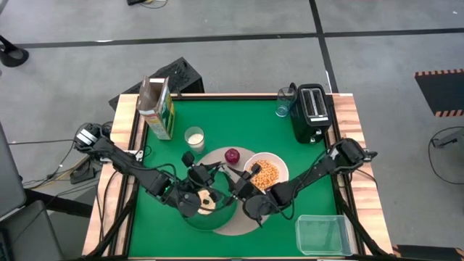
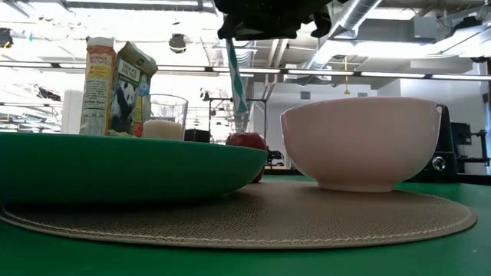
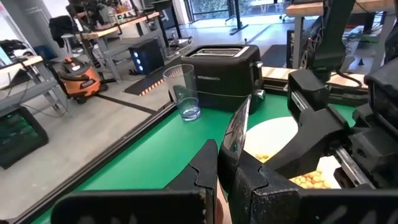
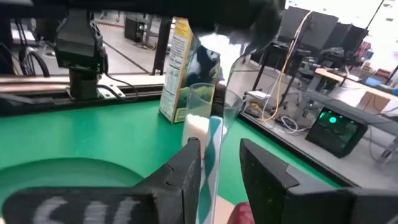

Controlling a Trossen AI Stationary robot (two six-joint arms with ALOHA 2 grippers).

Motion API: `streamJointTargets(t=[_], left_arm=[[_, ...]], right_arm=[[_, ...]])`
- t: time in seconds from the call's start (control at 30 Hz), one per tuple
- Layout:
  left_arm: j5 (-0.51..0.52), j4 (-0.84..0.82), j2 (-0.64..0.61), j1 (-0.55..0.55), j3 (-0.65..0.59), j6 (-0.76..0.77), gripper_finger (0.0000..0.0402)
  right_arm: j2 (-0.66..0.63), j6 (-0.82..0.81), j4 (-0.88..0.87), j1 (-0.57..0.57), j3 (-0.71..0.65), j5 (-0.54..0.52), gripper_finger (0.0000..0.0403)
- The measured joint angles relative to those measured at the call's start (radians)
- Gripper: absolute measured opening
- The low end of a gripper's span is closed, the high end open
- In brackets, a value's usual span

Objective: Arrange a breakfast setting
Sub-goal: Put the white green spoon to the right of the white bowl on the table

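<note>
Both grippers over the plate, spoon between them.

From my feed, left to right: cereal box [image 1: 157,107] back-left, milk glass [image 1: 193,137] just beside it. My left gripper [image 1: 205,176] is fully closed on the spoon [image 3: 236,134] bowl end; bagel [image 1: 209,199] sits on the green plate [image 1: 210,220] under it. Apple [image 1: 232,155] behind on the placemat [image 1: 243,225]. My right gripper [image 1: 239,190] is part open around the spoon's striped handle. Bowl [image 1: 279,165] of cereal right of that; toaster [image 1: 310,110] back-right.
</note>
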State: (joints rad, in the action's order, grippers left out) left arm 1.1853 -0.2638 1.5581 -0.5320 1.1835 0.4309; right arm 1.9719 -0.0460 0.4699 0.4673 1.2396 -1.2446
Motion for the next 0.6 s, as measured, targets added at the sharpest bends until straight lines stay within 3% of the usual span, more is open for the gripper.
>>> streamJointTargets(t=[0.27,0.6], left_arm=[[0.000,-0.008,0.000,0.003,0.000,0.009,0.0000],[0.005,-0.008,0.000,0.003,0.000,0.019,0.0000]], right_arm=[[-0.003,0.017,0.010,-0.004,0.001,0.000,0.0129],[-0.004,0.021,0.006,-0.023,0.001,0.019,0.0085]])
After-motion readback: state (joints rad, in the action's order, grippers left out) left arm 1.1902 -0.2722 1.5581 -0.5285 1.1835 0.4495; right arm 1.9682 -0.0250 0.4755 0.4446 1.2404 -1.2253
